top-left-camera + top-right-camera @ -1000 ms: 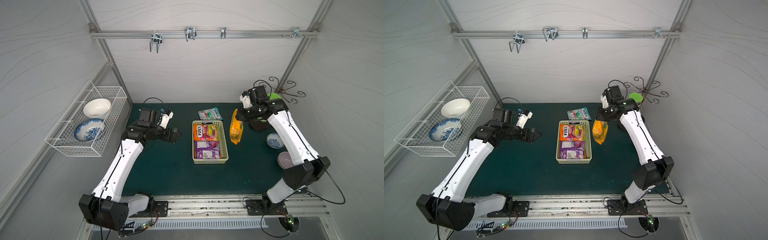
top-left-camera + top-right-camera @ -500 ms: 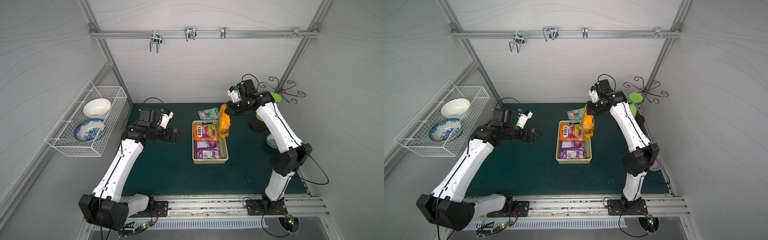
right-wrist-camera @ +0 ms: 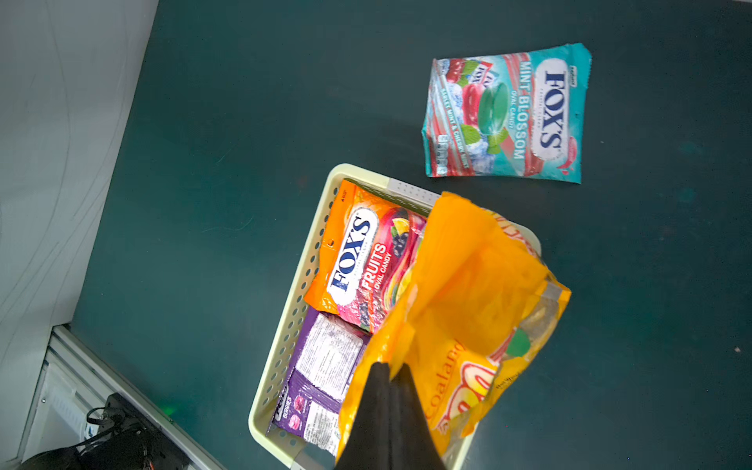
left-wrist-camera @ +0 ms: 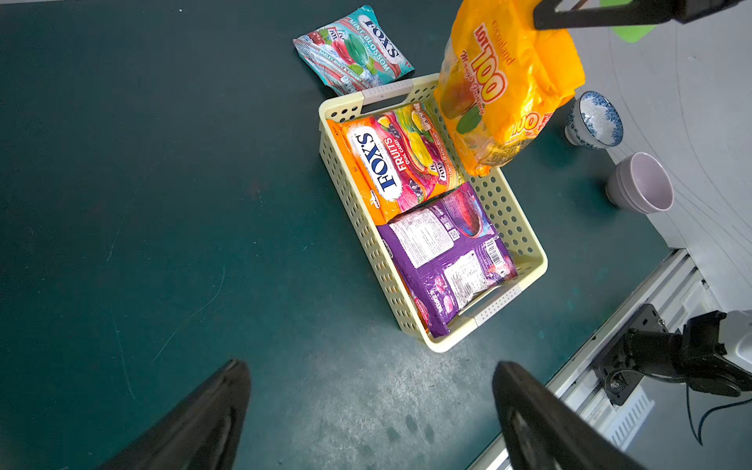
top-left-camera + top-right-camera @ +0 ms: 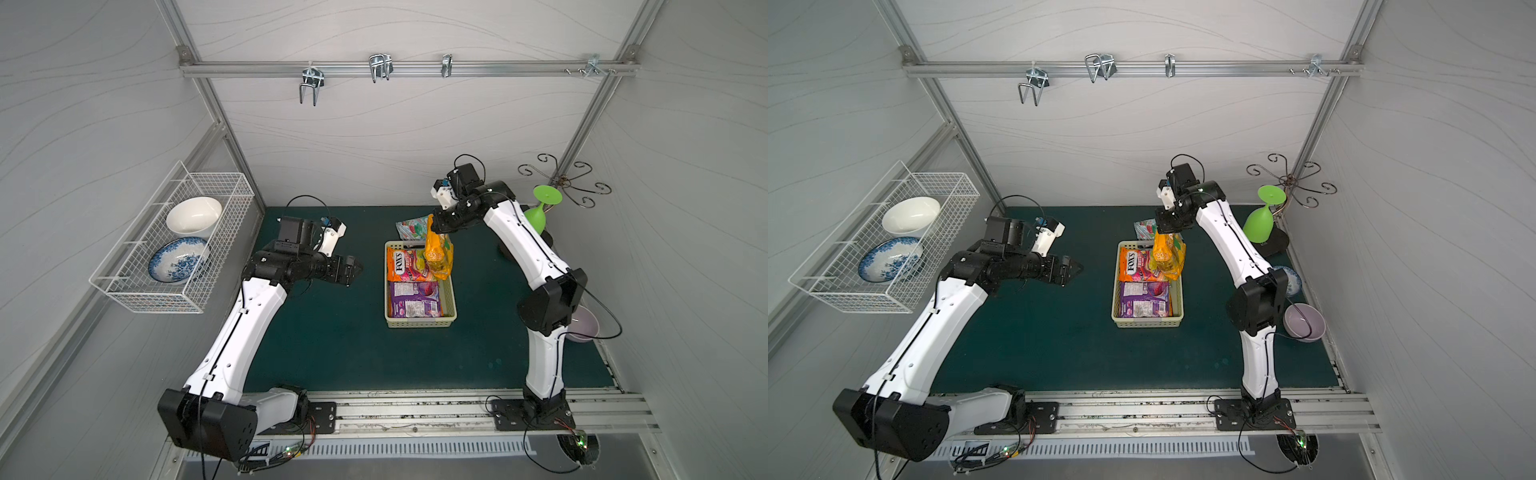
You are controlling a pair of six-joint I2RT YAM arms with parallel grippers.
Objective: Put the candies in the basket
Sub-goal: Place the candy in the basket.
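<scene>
1. Dark green bench (image 5: 332, 332) inside white panel walls. The pale green basket (image 5: 419, 323) stands mid-bench, nearer the far edge.
2. In the basket, an orange packet (image 5: 405, 266) lies at the far end and a purple packet (image 5: 413, 298) at the near end, both flat.
3. The right gripper (image 3: 390, 370) is pinched tight on the top fold of the yellow-orange bag (image 5: 438, 255). The bag hangs over the basket's far right corner with its lower end above the right rim; contact cannot be told.
4. The left gripper (image 4: 370, 364) is spread wide and empty, over bare bench left of the basket.
5. A teal packet (image 3: 508, 118) lies on the bench just past the basket's far end.
6. Step judged: delivering the bag. The next move likely calls for a shift inward off the rim, a descent, then release. The teal packet remains.
</scene>
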